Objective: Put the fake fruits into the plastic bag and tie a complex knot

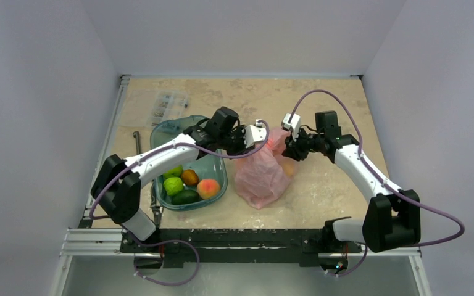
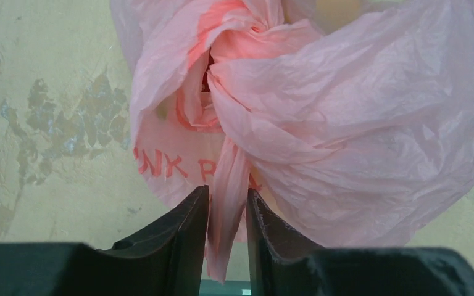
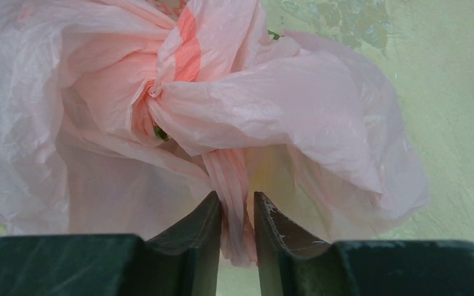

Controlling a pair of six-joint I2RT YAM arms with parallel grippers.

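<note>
While pinched, plastic bag (image 2: pixel 376 123): was bunched just ahead of both jaws.
Left gripper (image 2: pixel 228 198): was closed narrowly on its strip.
Right gripper (image 3: pixel 237 205): likewise.

**Gap of left gripper (image 2: pixel 227 213):** no room. A gathered strip of the thin crinkly translucent pink plastic bag (image 2: pixel 358 123) filled it.
**Gap of right gripper (image 3: pixel 237 216):** likewise taken up by a pleated handle strip.
**Directly ahead of both:** blocked by the bag's bulk and its twisted pink knot (image 3: pixel 154 92).
**Behind the left gripper, beneath its arm:** teal-green clear plastic tub (image 1: pixel 216 169), an obstacle.
**Left of the left gripper and right of the right gripper, in the wrist views:** bare beige mottled tabletop (image 2: pixel 37 185), passable.
</note>
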